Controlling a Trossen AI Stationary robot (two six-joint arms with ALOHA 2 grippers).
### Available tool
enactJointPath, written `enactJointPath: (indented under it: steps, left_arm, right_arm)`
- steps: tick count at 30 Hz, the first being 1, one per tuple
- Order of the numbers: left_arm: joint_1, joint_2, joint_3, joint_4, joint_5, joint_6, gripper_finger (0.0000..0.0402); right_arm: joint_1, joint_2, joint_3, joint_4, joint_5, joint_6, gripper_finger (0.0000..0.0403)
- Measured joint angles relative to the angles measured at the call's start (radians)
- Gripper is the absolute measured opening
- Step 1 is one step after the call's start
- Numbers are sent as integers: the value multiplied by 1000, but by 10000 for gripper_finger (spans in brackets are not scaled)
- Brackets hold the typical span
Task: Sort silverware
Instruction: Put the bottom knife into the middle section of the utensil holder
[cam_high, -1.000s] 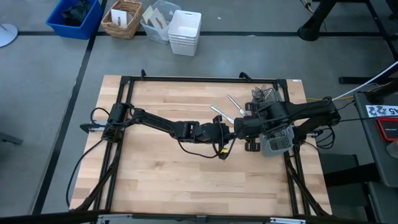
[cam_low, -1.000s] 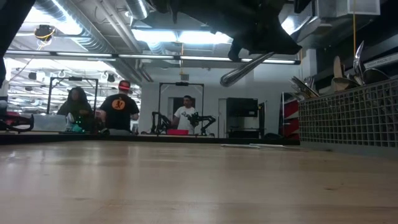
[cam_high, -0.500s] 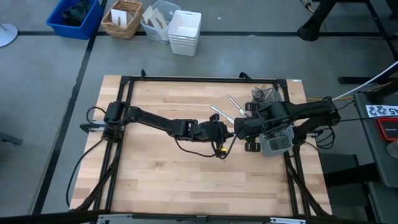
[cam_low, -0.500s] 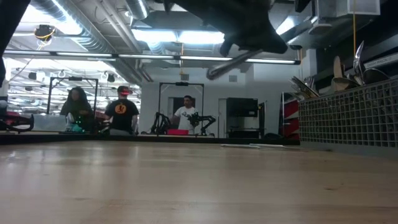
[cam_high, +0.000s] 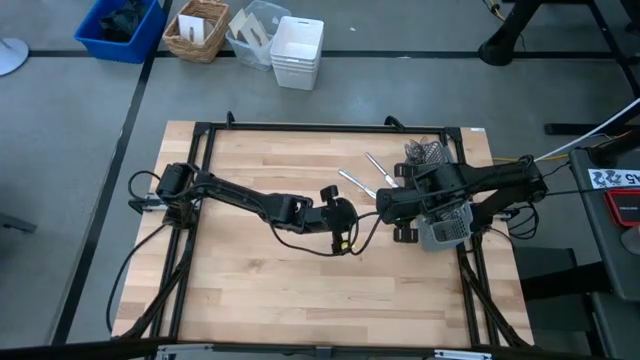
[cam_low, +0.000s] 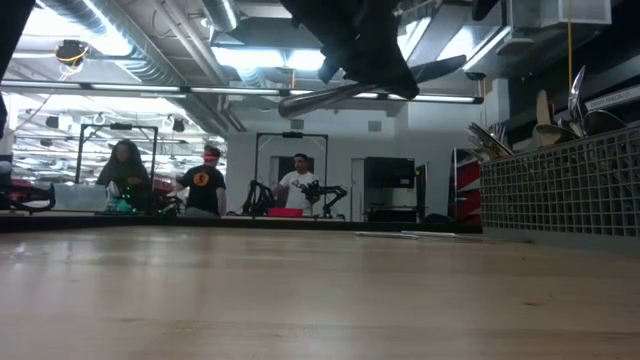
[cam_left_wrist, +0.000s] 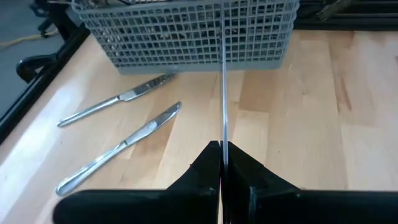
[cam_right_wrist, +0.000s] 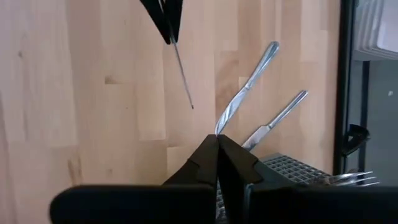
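Left pincer: you have the left pincer clamped on a table knife. It sits above the middle of the counter, as the high view shows.
Held knife: slim, shiny and silver-coloured. You see it edge-on from the left wrist, a thin bright line running straight out from the dark fingers toward the caddy. In the low view it hangs well clear of the wood as a blurred grey bar, tilted a little.
Right pincer: your right pincer is squeezed to a narrow slit with nothing between the fingers. It hovers just beside the caddy at the counter's right side, facing the left pincer and the knife tip.
Knives on the counter: two more table knives lie flat on the wood, side by side and roughly parallel, apart from each other. One is nearer the caddy, the other a little farther out. Both show plain polished handles and smooth rounded blades. From above they lie slanted between the two arms and the far edge.
Caddy: grey mesh basket, upright at the right of the counter. Handles and tines of further silverware stick up above its rim.
Room beyond: three people stand far behind the counter.
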Motion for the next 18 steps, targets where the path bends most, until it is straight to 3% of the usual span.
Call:
enactJointPath:
  steps: [9,15,18]
  left_arm:
    - [5,0,0,42,18,-15,0]
    - [-15,0,0,12,30,-22,0]
    - [-27,0,0,0,30,-20,0]
  right_arm:
    - [-1,10,0,97,20,-65,12]
    - [-1,7,0,111,174,-111,12]
    - [-10,9,0,75,191,-180,12]
